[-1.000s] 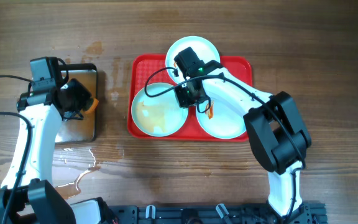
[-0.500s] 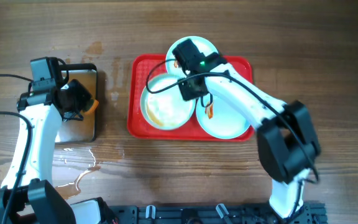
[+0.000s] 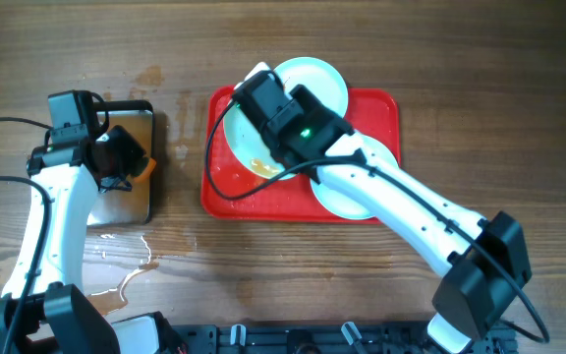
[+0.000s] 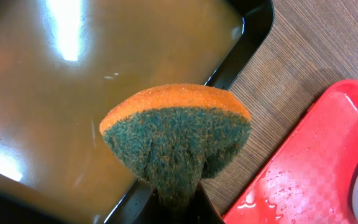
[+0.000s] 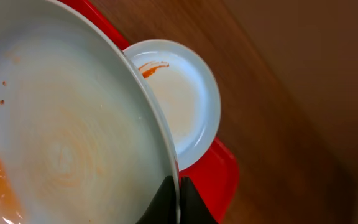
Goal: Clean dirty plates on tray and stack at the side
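My right pincer (image 5: 178, 185) pinches a smeared plate (image 5: 61, 124) by its rim, tilted over the tray (image 3: 383, 108), left pincer (image 4: 176, 202) clamps the sponge (image 4: 176, 134); such a thin edge grip could slip, dropping it.

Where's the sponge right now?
The sponge is pinched in the left pincer, held over the metal pan at the table's left side in the overhead view, with the red tray to its right.
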